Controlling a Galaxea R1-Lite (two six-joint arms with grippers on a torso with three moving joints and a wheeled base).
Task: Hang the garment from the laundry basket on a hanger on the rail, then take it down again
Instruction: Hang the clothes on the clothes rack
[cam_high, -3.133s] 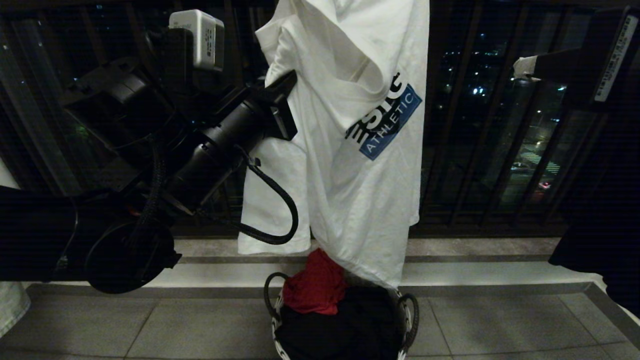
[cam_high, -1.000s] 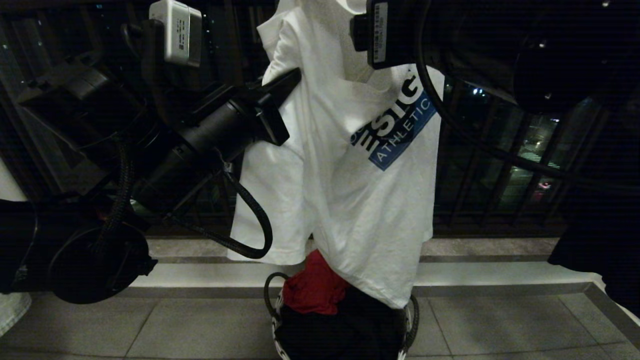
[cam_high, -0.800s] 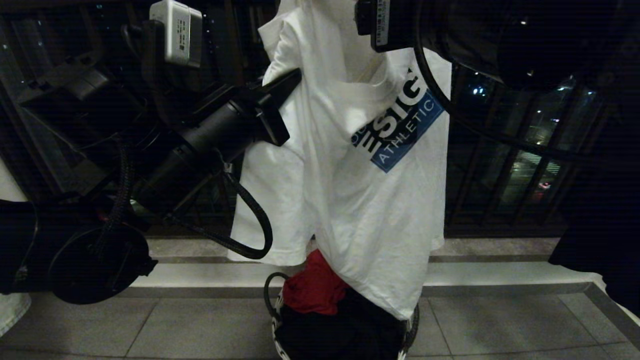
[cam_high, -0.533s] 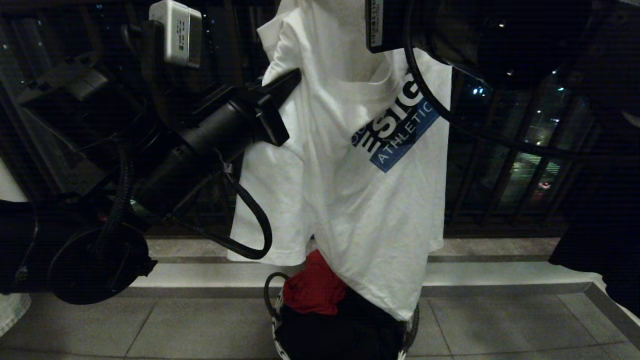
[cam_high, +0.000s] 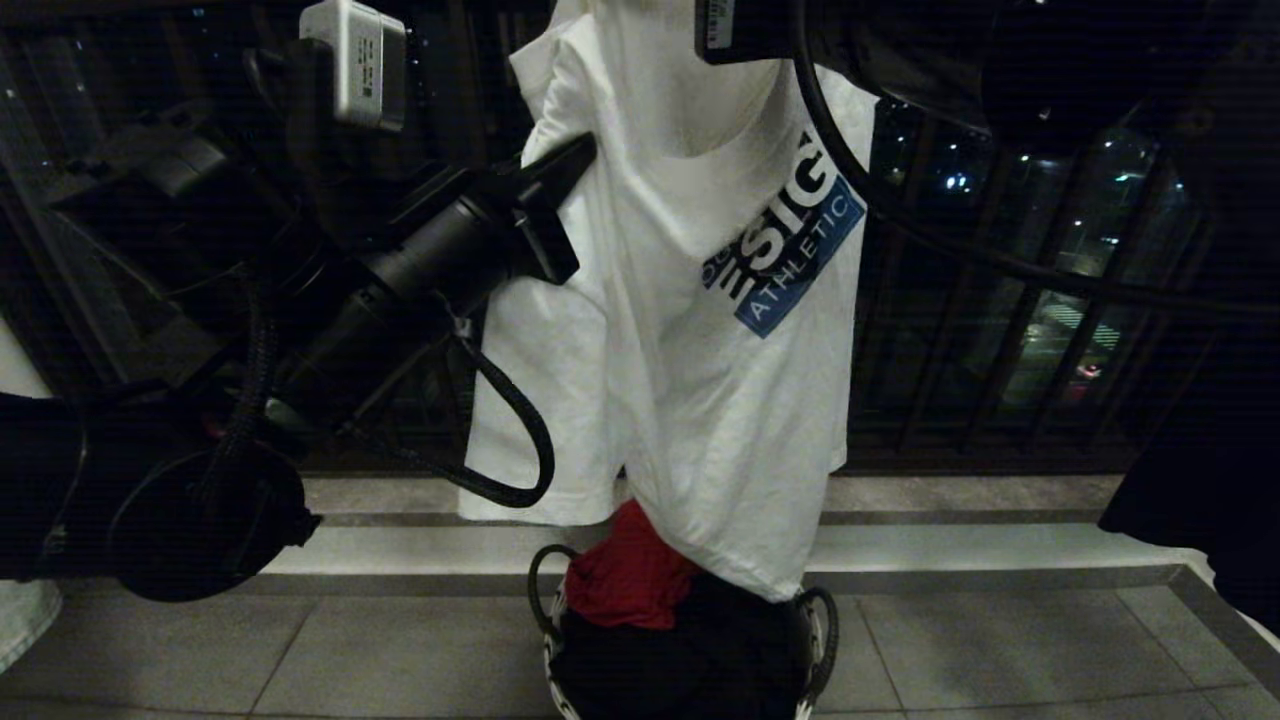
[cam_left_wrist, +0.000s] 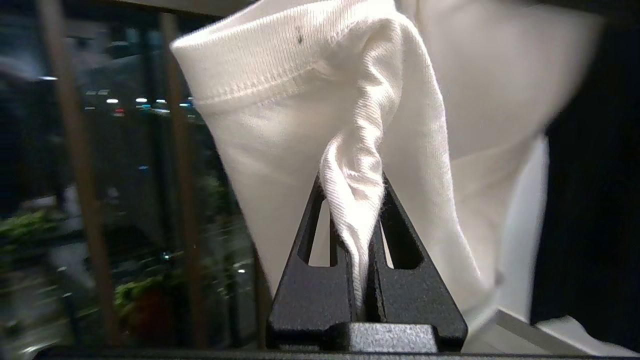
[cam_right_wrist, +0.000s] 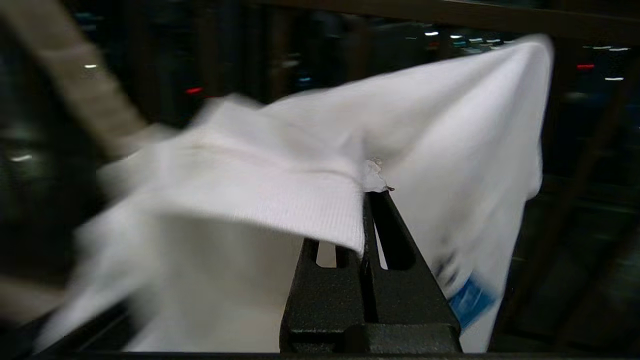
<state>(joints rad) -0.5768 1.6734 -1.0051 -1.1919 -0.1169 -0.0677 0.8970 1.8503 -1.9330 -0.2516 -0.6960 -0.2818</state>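
The garment (cam_high: 700, 380), a white T-shirt with a blue chest print (cam_high: 790, 250), hangs in mid-air above the laundry basket (cam_high: 822, 625), and its hem reaches the basket's rim. My left gripper (cam_high: 575, 165) is shut on a bunched fold at the shirt's left side (cam_left_wrist: 352, 185). My right arm (cam_high: 1000, 60) reaches in over the top of the head view. Its gripper (cam_right_wrist: 370, 195) is shut on the ribbed neckline edge (cam_right_wrist: 280, 200). The hanger and the rail are out of view.
A red cloth (cam_high: 630, 575) and dark clothes fill the basket. Behind the shirt run dark balcony bars (cam_high: 960, 330) above a stone step (cam_high: 1000, 550). The floor is tiled (cam_high: 400, 650). A pale denim piece (cam_high: 20, 615) shows at the left edge.
My right arm swung in from the far right to the shirt's top, and its jaws closed on the neckline. The shirt's right side and hem rose slightly. The left arm stayed put.
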